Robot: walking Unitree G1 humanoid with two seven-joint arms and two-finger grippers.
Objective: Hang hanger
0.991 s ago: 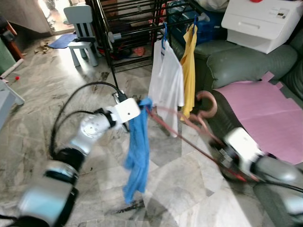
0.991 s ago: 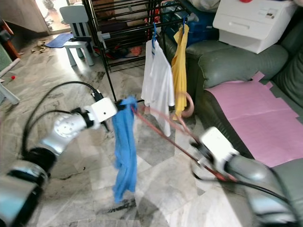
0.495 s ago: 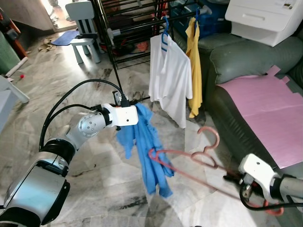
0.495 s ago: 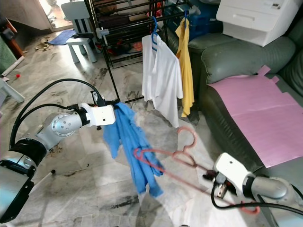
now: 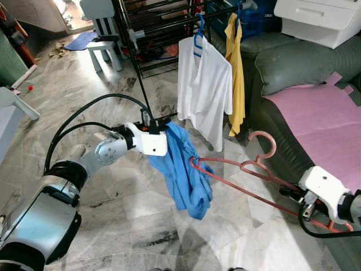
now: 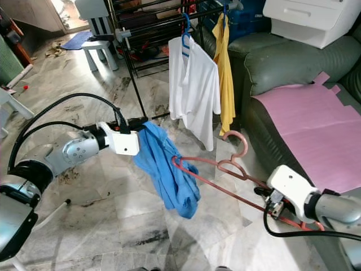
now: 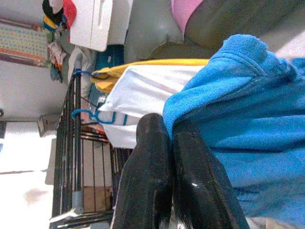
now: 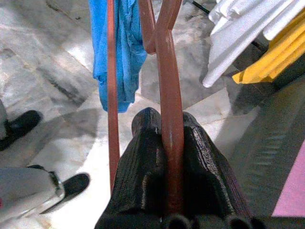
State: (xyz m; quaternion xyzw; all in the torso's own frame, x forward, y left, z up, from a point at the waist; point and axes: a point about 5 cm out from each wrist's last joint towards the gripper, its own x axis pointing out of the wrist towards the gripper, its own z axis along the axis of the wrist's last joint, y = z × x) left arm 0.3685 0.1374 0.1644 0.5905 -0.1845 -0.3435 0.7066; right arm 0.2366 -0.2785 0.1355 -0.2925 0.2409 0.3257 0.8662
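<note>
A pink hanger (image 5: 248, 175) runs level from my right gripper (image 5: 293, 195), which is shut on its shoulder bar; the wrist view shows the bar (image 8: 169, 119) pinched between the fingers. The hanger's far tip is in front of a blue shirt (image 5: 183, 169) that hangs limp. My left gripper (image 5: 167, 129) is shut on the shirt's top edge, seen as blue cloth (image 7: 238, 124) clamped by the fingers (image 7: 152, 176). Behind stands a black drying rack (image 5: 152, 39) with a white shirt (image 5: 203, 96) on a blue hanger and a yellow garment (image 5: 236, 73).
A green sofa (image 5: 293, 68) with a pink mat (image 5: 316, 118) lies at my right, a white box (image 5: 321, 20) on its back. A small pale chair (image 5: 104, 34) stands at the far left on the marble floor. A person's black shoes (image 8: 19, 126) stand below, between my arms.
The right gripper has moved the hanger a little, and its tip sits in front of the blue shirt. The shirt has swung slightly; the left gripper holds in place.
</note>
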